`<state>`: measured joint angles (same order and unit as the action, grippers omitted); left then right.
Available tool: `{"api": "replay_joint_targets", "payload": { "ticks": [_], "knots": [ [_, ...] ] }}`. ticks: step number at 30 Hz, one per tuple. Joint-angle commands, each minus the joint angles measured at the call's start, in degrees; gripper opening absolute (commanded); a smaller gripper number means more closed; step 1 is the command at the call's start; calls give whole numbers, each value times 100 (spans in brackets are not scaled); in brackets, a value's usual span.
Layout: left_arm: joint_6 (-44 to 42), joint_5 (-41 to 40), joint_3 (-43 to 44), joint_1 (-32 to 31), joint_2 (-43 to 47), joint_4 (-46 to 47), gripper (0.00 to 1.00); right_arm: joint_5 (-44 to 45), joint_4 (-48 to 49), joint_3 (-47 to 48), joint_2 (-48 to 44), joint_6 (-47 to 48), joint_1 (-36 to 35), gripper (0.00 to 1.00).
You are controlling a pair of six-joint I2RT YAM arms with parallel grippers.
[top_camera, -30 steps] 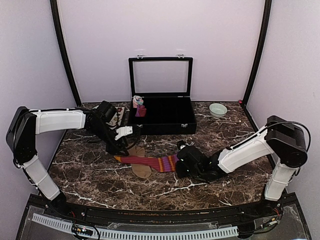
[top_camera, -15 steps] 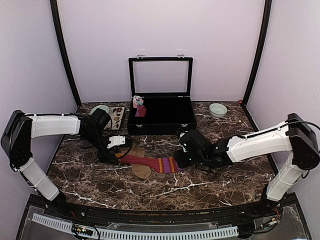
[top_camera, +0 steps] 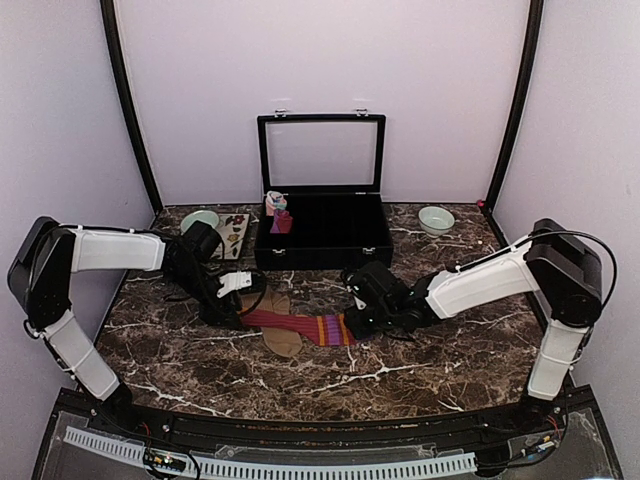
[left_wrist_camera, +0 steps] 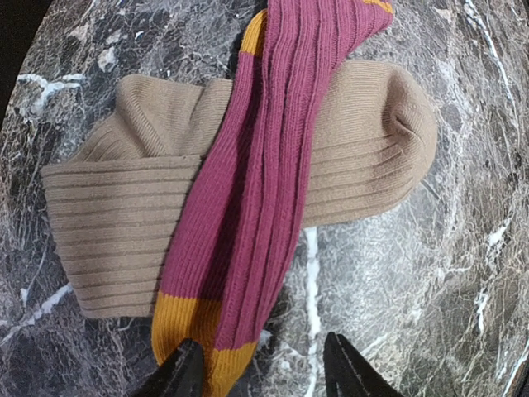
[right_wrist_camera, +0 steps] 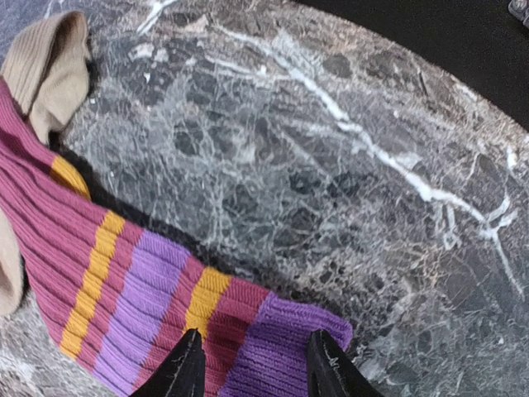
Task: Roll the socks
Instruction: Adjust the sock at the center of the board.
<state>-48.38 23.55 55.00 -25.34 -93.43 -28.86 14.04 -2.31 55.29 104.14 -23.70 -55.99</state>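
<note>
The red-maroon sock (top_camera: 290, 322) lies flat across the tan-brown sock (top_camera: 280, 335) on the marble table. Its orange toe (left_wrist_camera: 194, 335) points left and its purple-orange striped cuff (right_wrist_camera: 157, 310) points right. My left gripper (left_wrist_camera: 263, 370) is open just above the orange toe, its left fingertip (left_wrist_camera: 183, 374) over the toe's edge. My right gripper (right_wrist_camera: 252, 364) is open over the purple end of the cuff, fingers straddling it. In the left wrist view the tan sock (left_wrist_camera: 107, 223) lies crosswise under the maroon one (left_wrist_camera: 256, 165). Neither gripper holds anything.
An open black case (top_camera: 325, 235) stands behind the socks, with a pink and light-blue rolled bundle (top_camera: 277, 212) in its left corner. A pale green bowl (top_camera: 436, 219) sits at the back right, another bowl (top_camera: 200, 219) and a small tray at the back left.
My right gripper has stayed over the sock's striped cuff. My left gripper has come down to the orange toe end. The socks have not moved.
</note>
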Motion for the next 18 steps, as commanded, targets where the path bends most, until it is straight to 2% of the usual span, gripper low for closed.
{"api": "replay_joint_targets", "payload": {
  "ticks": [1, 10, 15, 18],
  "knots": [
    [109, 189, -25, -21, -133, 73, 50, -136, 359, -290, 45, -137, 18, 40],
    [154, -73, 230, -212, -224, 259, 18, -200, 548, -720, -31, -524, 9, 34],
    [158, -48, 670, -358, -177, 78, 7, -50, 595, -1105, -297, -929, -157, 29],
    [218, 12, 1082, -420, -248, -97, 3, 378, 230, -1089, -245, -1257, -448, 22]
  ]
}}
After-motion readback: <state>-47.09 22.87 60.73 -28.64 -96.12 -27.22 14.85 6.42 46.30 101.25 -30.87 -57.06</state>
